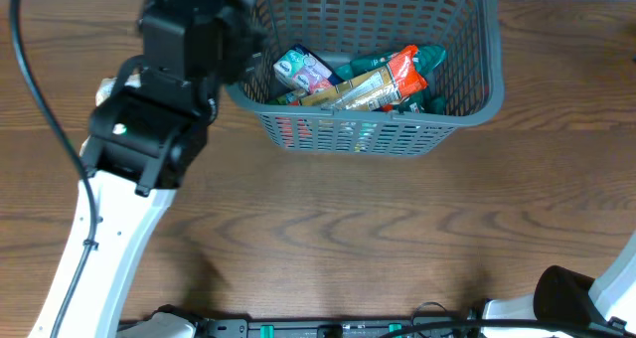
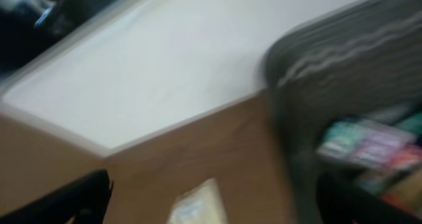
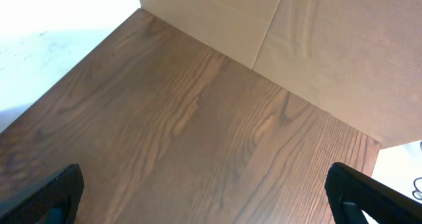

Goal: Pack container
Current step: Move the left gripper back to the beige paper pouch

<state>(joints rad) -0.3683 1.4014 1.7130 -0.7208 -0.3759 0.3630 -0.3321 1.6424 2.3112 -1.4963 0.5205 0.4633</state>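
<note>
Two jaws of the left gripper (image 2: 214, 204) stand wide apart, gripping nothing; a pale shape (image 2: 194, 207) shows between them, too blurred to name. Just to its right rises the container (image 1: 368, 134), with snack packets (image 1: 383, 80) heaped inside. The right gripper (image 3: 208, 201) is likewise spread and empty, with only bare table (image 3: 198, 118) beneath it. With the left arm so near the lattice wall, a careless swing could clip the rim and shove the container.
</note>
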